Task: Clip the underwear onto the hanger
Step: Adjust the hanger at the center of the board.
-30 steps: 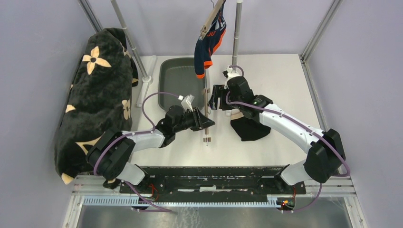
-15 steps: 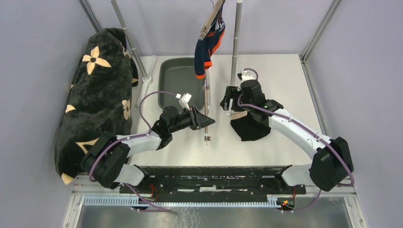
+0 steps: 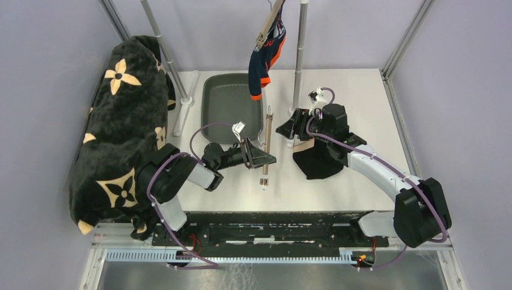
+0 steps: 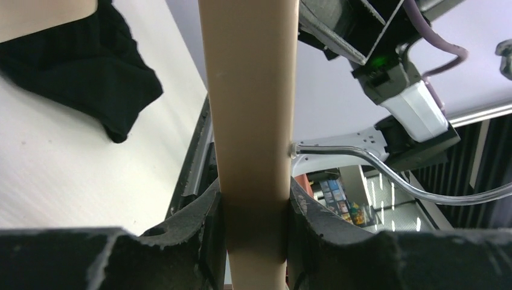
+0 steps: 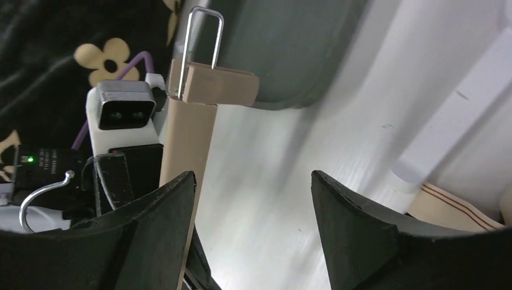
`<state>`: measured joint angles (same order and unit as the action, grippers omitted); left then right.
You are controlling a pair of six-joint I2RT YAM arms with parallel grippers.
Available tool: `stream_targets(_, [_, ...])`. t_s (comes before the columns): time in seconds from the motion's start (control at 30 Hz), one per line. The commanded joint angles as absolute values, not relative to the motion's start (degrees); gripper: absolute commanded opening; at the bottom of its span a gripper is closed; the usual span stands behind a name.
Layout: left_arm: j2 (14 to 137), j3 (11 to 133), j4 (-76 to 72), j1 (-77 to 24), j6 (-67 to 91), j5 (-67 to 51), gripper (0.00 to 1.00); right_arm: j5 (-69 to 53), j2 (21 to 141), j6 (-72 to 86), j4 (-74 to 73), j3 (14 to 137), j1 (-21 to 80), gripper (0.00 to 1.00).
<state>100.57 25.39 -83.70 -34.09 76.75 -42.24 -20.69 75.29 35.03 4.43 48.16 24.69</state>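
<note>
Over at 9 o'clock a big black blanket (image 3: 121,121) with tan flowers is slumping over the table (image 3: 362,103) edge. A grey tray (image 3: 220,99) is sitting at about 11 o'clock near the back. A navy and orange garment (image 3: 264,57) is dangling above the tray's right edge, just beside an upright pole (image 3: 297,54).

Moving toward the middle, the left gripper (image 3: 261,158) is clenching the wooden hanger (image 3: 266,136) roughly halfway along its bar. In the left wrist view the fingers (image 4: 208,217) are squeezing the bar from both sides, so that's a solid grip. The hanger is running more or less along the 12-to-6 line. One clip (image 5: 214,81) with a wire loop is showing at one end in the right wrist view. The bar is being held above the table.

At the hanger's 3 o'clock the black underwear (image 3: 317,160) is lying crumpled on the table, clear of the hanger and not clipped to anything. The right arm is crossing over part of it. The right gripper (image 3: 290,128) is hovering at the underwear's 11 o'clock, pointing toward 9 o'clock at the hanger. Its jaws are standing spread with nothing between them, so it's released.
</note>
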Motion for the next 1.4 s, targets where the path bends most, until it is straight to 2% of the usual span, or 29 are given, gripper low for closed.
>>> stream_targets(0.0, [100.11,27.41,-99.08,-33.95,81.36,-45.10,0.03,-26.98,76.37,38.51,14.83,47.65,24.45,0.78])
stream_targets(0.33, [104.43,29.71,-99.01,-33.98,81.91,-44.04,0.03,-31.62,82.21,44.18,22.66,48.21,24.88,0.77])
stream_targets(0.6, [106.31,30.63,-99.04,-34.01,81.37,-43.02,0.03,-30.00,84.43,44.41,22.29,49.47,27.53,0.75])
stream_targets(0.73, [106.10,30.68,-98.71,-34.03,80.92,-42.68,0.03,-29.06,86.07,44.52,21.82,50.16,28.53,0.65])
stream_targets(0.9, [106.01,30.40,-98.55,-34.19,80.56,-42.29,0.03,-28.12,87.18,45.23,22.66,50.05,28.83,0.48])
stream_targets(1.0, [106.00,30.09,-98.49,-34.19,80.36,-42.20,0.03,-27.09,86.71,45.13,22.48,49.72,28.80,0.32])
stream_targets(1.03, [106.06,30.06,-98.40,-34.19,80.29,-42.15,0.06,-26.58,86.36,45.04,22.09,49.59,28.83,0.26])
stream_targets(1.1, [106.17,29.97,-97.97,-34.18,80.08,-41.79,0.21,-25.34,85.42,44.57,21.05,49.38,28.81,0.18])
stream_targets(1.13, [106.19,29.91,-97.72,-34.19,79.93,-41.61,0.29,-24.74,84.91,44.52,20.68,49.24,28.81,0.16])
stream_targets(1.2, [106.17,29.85,-96.83,-34.08,79.23,-41.28,0.39,-23.32,83.80,44.20,19.57,49.09,28.80,0.14])
stream_targets(1.37, [104.62,28.80,-94.13,-33.16,77.16,-40.43,0.50,-18.41,80.97,43.51,14.07,49.49,28.80,0.09])
